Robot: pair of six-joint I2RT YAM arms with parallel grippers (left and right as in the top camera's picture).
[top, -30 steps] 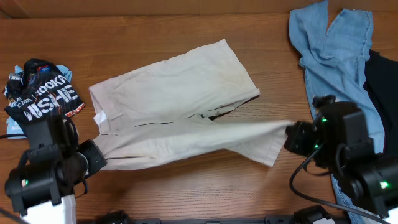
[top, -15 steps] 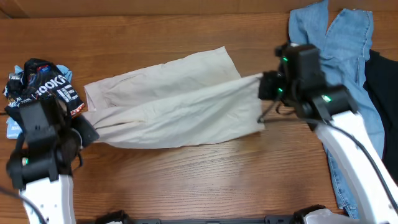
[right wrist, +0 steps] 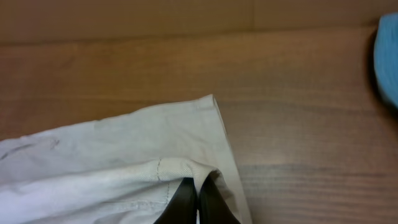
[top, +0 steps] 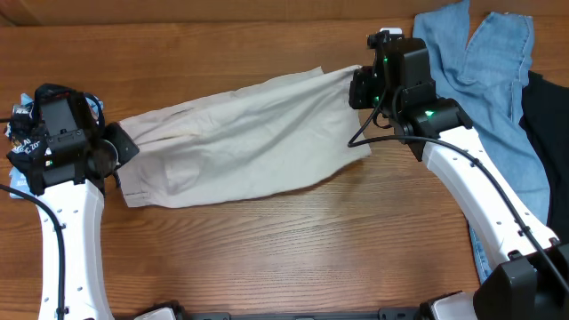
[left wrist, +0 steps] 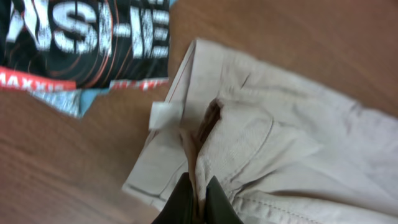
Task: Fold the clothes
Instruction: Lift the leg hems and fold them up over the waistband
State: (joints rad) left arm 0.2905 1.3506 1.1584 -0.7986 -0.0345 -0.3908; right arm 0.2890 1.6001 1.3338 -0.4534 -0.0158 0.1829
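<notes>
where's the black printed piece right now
The black printed piece lies at the far left of the overhead view, partly covered by the left arm, right beside the waistband end of the cream trousers.

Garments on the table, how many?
3: cream trousers centre, light blue jeans far right, black lettered piece far left. Dark fabric beside the jeans may be a fourth.

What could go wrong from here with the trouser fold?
The left end effector and right end effector each pinch only a thin fold of the cream trousers; it could slip out. The black lettered garment lies close beside the left grip, so it might get snagged and dragged.
</notes>
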